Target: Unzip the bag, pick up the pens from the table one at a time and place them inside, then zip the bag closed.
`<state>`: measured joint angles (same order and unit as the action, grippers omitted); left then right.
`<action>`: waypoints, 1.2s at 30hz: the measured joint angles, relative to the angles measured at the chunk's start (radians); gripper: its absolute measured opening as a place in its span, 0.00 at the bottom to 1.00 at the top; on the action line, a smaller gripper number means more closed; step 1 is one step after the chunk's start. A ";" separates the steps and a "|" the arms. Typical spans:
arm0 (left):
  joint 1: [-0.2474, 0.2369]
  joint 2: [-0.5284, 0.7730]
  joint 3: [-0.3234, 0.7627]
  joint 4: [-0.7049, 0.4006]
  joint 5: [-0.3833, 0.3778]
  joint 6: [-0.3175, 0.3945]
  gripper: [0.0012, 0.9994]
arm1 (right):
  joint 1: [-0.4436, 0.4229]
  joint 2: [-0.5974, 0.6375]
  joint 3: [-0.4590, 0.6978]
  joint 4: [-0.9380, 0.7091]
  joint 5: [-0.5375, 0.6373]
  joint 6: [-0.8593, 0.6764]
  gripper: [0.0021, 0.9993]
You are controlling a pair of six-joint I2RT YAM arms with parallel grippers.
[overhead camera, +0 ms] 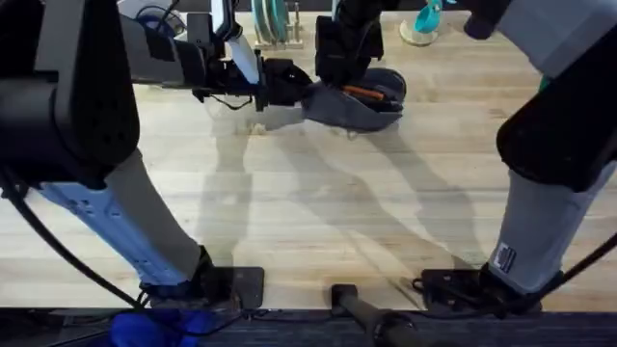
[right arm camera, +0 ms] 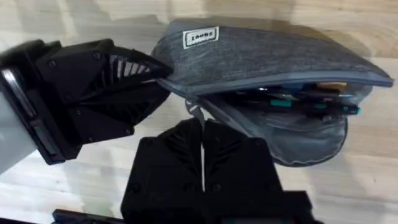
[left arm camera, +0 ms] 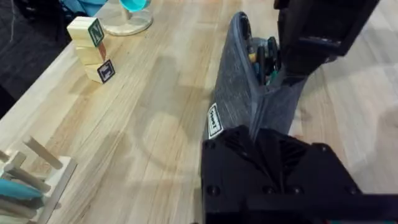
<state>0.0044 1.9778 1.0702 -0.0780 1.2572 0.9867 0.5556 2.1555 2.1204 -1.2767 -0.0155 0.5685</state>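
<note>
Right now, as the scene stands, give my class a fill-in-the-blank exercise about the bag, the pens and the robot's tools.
1. The left tool clamps one ___ of the bag.
2. The bag's zipper is ___.
3. The orange pen lies ___ the bag.
Missing words: end; open; inside.

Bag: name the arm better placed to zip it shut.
Right. The right gripper sits shut at the open zipper's end, while the left gripper clamps that end of the bag, anchoring it.
</note>
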 joint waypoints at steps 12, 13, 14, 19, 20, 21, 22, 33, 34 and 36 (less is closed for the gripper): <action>-0.008 0.000 0.000 -0.005 0.006 -0.009 0.04 | -0.048 0.000 0.005 -0.056 -0.032 -0.077 0.03; -0.009 0.000 0.000 -0.005 0.005 -0.011 0.04 | -0.051 0.000 0.005 -0.058 -0.034 -0.081 0.03; -0.010 0.000 0.000 -0.005 0.005 -0.011 0.04 | -0.054 0.000 0.005 -0.060 -0.035 -0.088 0.03; -0.010 0.000 0.000 -0.007 0.006 -0.015 0.04 | -0.063 0.000 0.005 -0.077 -0.039 -0.121 0.03; -0.010 0.000 0.000 -0.008 0.006 -0.015 0.04 | -0.067 0.000 0.006 -0.084 -0.041 -0.125 0.03; -0.010 0.000 0.000 -0.008 0.006 -0.015 0.04 | -0.074 0.000 0.006 -0.090 -0.042 -0.129 0.03; -0.010 0.000 0.000 -0.008 0.005 -0.015 0.04 | -0.080 0.000 0.006 -0.094 -0.043 -0.135 0.03; -0.013 0.000 0.000 -0.008 0.004 -0.015 0.04 | -0.130 0.000 0.007 -0.122 -0.062 -0.186 0.03; -0.013 0.000 0.000 -0.008 0.004 -0.015 0.04 | -0.133 0.000 0.007 -0.126 -0.063 -0.190 0.03; -0.013 0.000 0.000 -0.008 0.004 -0.016 0.04 | -0.141 0.000 0.007 -0.137 -0.064 -0.203 0.03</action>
<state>-0.0090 1.9774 1.0698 -0.0856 1.2613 0.9710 0.4142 2.1552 2.1277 -1.4137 -0.0791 0.3659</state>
